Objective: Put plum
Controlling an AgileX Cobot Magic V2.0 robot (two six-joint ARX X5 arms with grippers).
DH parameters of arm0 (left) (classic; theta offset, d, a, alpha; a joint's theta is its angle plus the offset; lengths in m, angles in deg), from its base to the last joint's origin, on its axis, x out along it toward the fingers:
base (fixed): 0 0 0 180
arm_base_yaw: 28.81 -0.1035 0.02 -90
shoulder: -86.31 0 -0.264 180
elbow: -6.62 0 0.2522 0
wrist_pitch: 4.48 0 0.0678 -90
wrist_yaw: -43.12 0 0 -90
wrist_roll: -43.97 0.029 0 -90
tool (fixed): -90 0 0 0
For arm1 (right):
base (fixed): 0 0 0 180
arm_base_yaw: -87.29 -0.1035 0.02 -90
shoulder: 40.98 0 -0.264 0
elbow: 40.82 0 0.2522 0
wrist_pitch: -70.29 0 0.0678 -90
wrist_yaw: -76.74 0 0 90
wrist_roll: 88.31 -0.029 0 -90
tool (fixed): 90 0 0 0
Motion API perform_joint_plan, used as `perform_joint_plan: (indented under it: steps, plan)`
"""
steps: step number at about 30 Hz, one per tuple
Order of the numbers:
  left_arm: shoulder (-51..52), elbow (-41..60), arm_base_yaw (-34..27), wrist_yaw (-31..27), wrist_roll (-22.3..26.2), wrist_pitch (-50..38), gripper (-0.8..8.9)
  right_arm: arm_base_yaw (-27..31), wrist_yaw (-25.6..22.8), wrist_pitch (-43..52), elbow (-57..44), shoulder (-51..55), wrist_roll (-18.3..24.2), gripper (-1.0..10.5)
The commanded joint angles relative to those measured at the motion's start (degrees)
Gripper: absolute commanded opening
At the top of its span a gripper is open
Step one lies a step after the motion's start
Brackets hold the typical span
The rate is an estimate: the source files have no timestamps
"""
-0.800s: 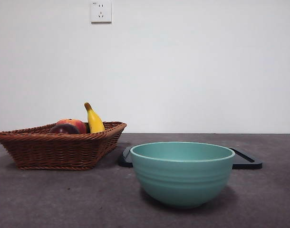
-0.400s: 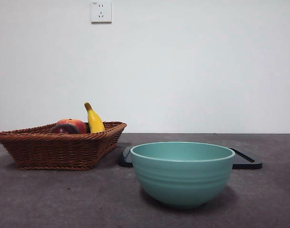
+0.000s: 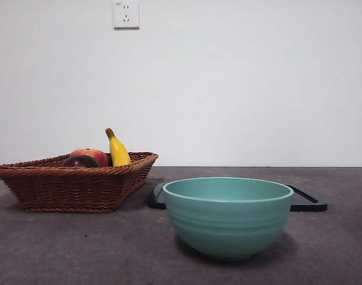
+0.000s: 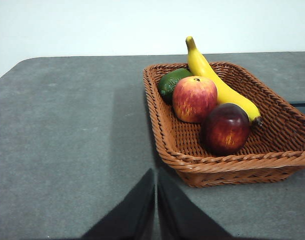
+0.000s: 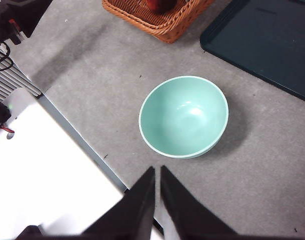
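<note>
The dark maroon plum [image 4: 225,128] lies in a brown wicker basket [image 4: 167,145], beside a red-orange fruit [image 4: 194,98], a yellow banana [image 4: 215,82] and a green fruit [image 4: 171,82]. In the front view the plum [image 3: 80,161] peeks over the basket's rim [image 3: 74,185] at the left. My left gripper [image 4: 156,200] is shut and empty, above the table a short way from the basket. My right gripper [image 5: 157,192] is shut and empty, high above the table near a teal bowl [image 5: 183,116]. Neither arm shows in the front view.
The empty teal bowl [image 3: 227,215] stands in the front middle of the grey table. A dark flat tray [image 3: 305,200] lies behind it, also in the right wrist view [image 5: 272,45]. The table's edge and a white surface [image 5: 47,170] show below the right gripper.
</note>
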Motion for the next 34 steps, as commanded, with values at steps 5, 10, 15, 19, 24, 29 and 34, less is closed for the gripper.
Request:
perform_joint_plan:
  steps: [5, 10, 15, 19, 24, 29, 34]
  plan:
    - [0.1, 1.2, 0.0, 0.7, 0.4, 0.4, 0.07, -0.3, 0.0, 0.6, 0.5, -0.2, -0.6, 0.1]
    - [0.1, 1.2, 0.0, 0.7, 0.4, 0.4, 0.07, -0.3, 0.0, 0.6, 0.5, -0.2, -0.6, 0.1]
    - [0.1, 1.2, 0.0, 0.7, 0.4, 0.4, 0.07, -0.3, 0.0, 0.6, 0.5, -0.2, -0.6, 0.1]
    - [0.1, 1.2, 0.0, 0.7, 0.4, 0.4, 0.07, -0.3, -0.5, 0.7, 0.5, -0.1, 1.9, 0.1]
    - [0.1, 1.2, 0.0, 0.7, 0.4, 0.4, 0.07, 6.1, -4.8, 6.2, 0.3, 1.9, 7.4, 0.1]
    - [0.1, 1.2, 0.0, 0.7, 0.4, 0.4, 0.07, 20.2, -4.7, 13.7, 0.1, 5.3, 10.8, 0.1]
    - [0.1, 1.2, 0.0, 0.7, 0.4, 0.4, 0.07, 32.4, -4.5, 21.8, -3.4, 8.7, 14.1, 0.1]
